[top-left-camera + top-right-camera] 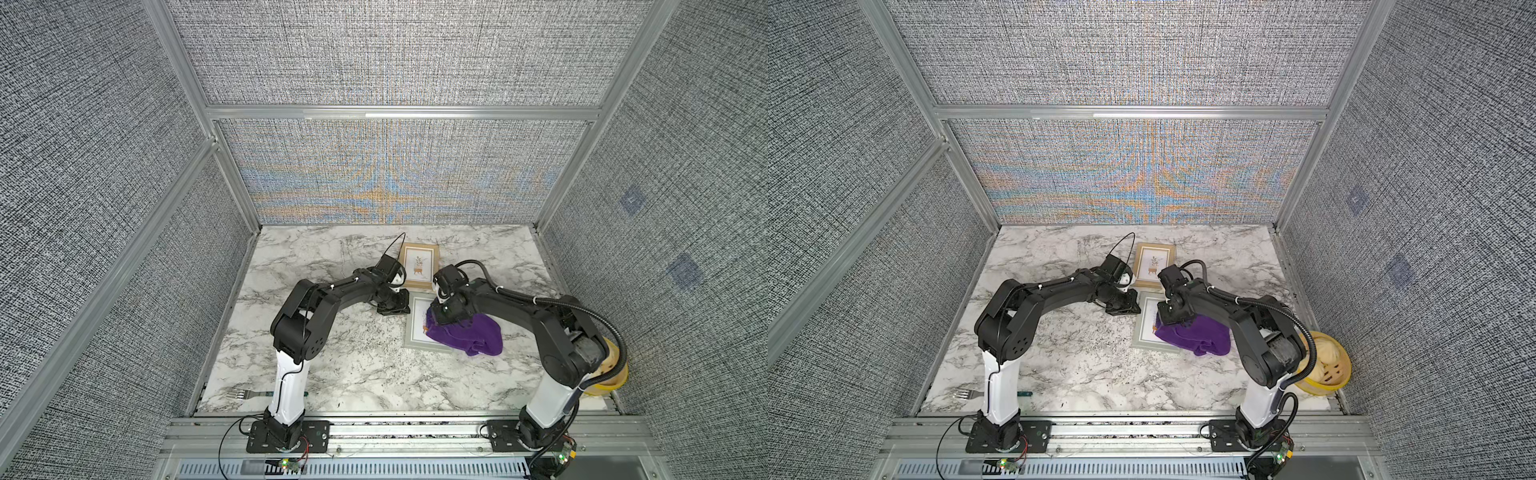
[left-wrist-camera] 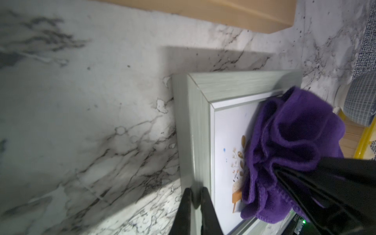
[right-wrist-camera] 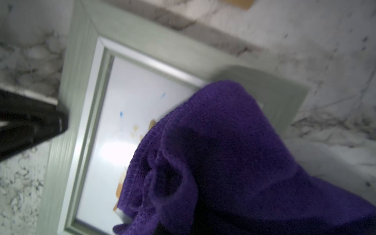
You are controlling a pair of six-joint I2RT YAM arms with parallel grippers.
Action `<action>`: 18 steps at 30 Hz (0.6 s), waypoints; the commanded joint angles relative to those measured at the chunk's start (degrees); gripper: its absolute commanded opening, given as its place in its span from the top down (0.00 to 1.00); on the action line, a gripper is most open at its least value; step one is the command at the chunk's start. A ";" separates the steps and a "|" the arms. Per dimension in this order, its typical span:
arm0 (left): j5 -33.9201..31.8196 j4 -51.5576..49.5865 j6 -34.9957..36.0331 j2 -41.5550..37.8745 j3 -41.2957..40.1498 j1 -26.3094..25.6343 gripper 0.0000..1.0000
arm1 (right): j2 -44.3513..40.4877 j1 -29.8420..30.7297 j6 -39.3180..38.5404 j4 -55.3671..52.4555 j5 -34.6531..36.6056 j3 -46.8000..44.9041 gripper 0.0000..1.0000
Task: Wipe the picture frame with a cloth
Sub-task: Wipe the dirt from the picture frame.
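A grey-green picture frame (image 1: 411, 337) lies flat on the marble table, mid-right in both top views. A bunched purple cloth (image 1: 473, 336) covers its right half and spills onto the table. My right gripper (image 1: 440, 321) is shut on the cloth over the glass. In the left wrist view its black fingers (image 2: 284, 177) pinch the cloth's folds (image 2: 289, 138). In the right wrist view the cloth (image 3: 223, 152) hides those jaws. My left gripper (image 2: 196, 196) is shut, tips resting on the frame's left rim (image 2: 195, 132). It also shows in a top view as the left gripper (image 1: 1128, 308).
A second frame of light wood (image 1: 419, 266) lies just behind the grey one. A fork (image 1: 245, 392) lies at the front left by the left arm's base. A yellow steamer basket with buns (image 1: 1325, 365) stands at the front right. Fabric walls enclose the table.
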 commanded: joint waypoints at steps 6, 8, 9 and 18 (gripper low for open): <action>-14.00 -14.15 -2.25 2.58 -1.18 0.10 0.91 | -2.14 3.79 0.96 -13.36 -6.42 -4.12 1.00; -14.00 -14.23 -2.32 2.66 -1.14 0.10 0.91 | -1.19 4.05 0.81 -14.02 -6.58 -3.80 1.00; -14.00 -14.24 -2.25 2.59 -1.14 0.08 0.91 | -0.23 4.05 1.12 -14.47 -5.18 -3.29 1.00; -13.21 -14.72 -0.03 2.91 -1.18 0.10 0.91 | 6.03 2.94 4.69 -13.46 11.09 4.23 1.00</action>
